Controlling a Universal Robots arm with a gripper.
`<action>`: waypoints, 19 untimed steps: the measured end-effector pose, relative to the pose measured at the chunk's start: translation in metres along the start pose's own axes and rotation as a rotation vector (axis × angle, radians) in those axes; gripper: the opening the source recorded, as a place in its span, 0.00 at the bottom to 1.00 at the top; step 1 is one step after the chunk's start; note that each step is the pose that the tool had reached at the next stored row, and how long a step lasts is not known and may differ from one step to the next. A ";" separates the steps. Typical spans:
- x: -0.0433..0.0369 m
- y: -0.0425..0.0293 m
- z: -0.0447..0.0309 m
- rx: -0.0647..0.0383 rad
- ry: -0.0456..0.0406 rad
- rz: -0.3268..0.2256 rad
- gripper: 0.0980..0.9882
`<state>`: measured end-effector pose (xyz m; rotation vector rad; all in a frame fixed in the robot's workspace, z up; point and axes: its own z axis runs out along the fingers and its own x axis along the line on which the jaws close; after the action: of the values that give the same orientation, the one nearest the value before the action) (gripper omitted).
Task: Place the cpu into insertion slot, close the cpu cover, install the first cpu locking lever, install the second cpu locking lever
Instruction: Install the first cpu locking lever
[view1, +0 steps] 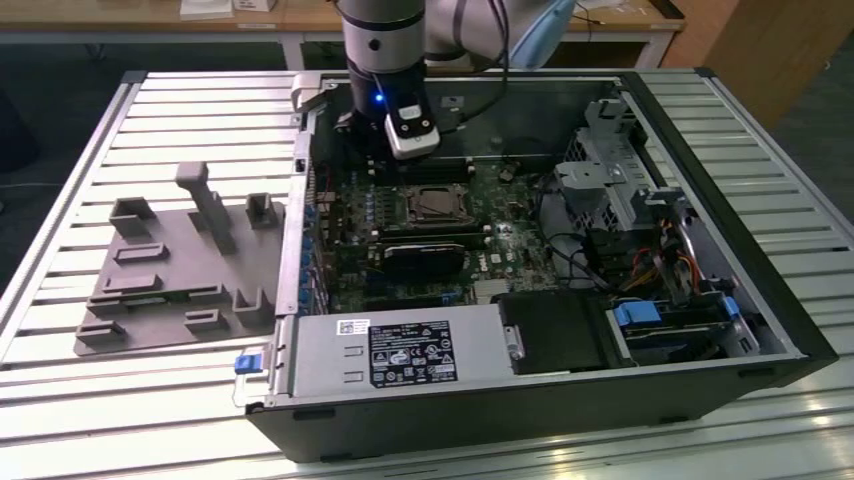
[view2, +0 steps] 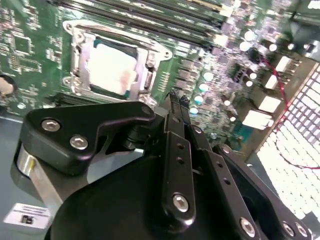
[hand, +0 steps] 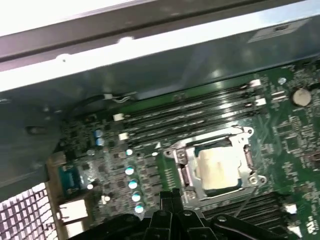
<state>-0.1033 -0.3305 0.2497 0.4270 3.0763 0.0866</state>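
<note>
gripper (view2: 175, 102): fingers pressed together, holding nothing | cpu (view2: 112, 67): seated in insertion slot (view1: 410, 206), cpu cover (view2: 76, 60) down around it | relation: cpu just beyond fingertips, not touching

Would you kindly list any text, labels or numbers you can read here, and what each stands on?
Black label on the grey power supply: print too small to read.
White sticker beside it: too small to read.
Pale tag on the case wall, second wrist view: blurred.
Nothing can be quoted.
</note>
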 end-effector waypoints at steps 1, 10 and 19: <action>0.0014 -0.0004 0.0000 -0.003 0.0009 0.000 0.01; 0.0065 -0.0018 -0.0002 -0.131 0.0373 0.002 0.01; 0.0106 -0.0030 0.0005 -0.246 0.0695 0.005 0.01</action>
<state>-0.1143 -0.3305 0.2488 0.4257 3.0754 0.4839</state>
